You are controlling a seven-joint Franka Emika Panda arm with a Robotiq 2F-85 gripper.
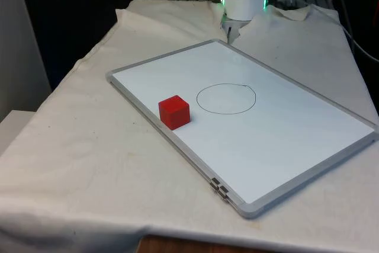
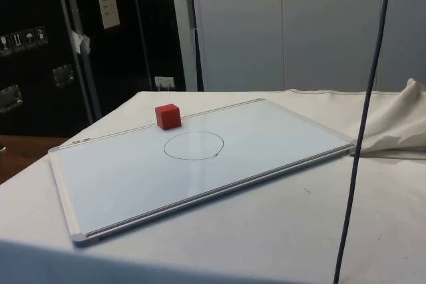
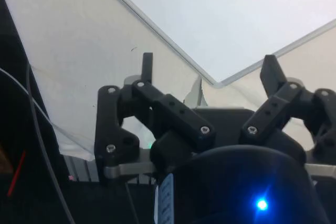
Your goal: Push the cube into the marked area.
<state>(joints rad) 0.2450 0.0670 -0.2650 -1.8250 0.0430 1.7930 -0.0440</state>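
Cube (image 1: pixel 174 111), red, sits on the whiteboard (image 1: pixel 284 140) near its edge at the front view's left, just beside the drawn circle (image 1: pixel 225 98) but outside it. Gripper (image 3: pixel 210 64) hangs above the board's middle, jaws wide apart, holding and touching nothing.

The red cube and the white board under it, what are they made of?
The red cube looks like painted wood or hard plastic: flat matte faces, sharp edges, no shine. I can't tell which. The white board looks like a whiteboard: a smooth, slightly glossy surface with a grey frame, probably metal or plastic, and a pen-drawn circle on it.
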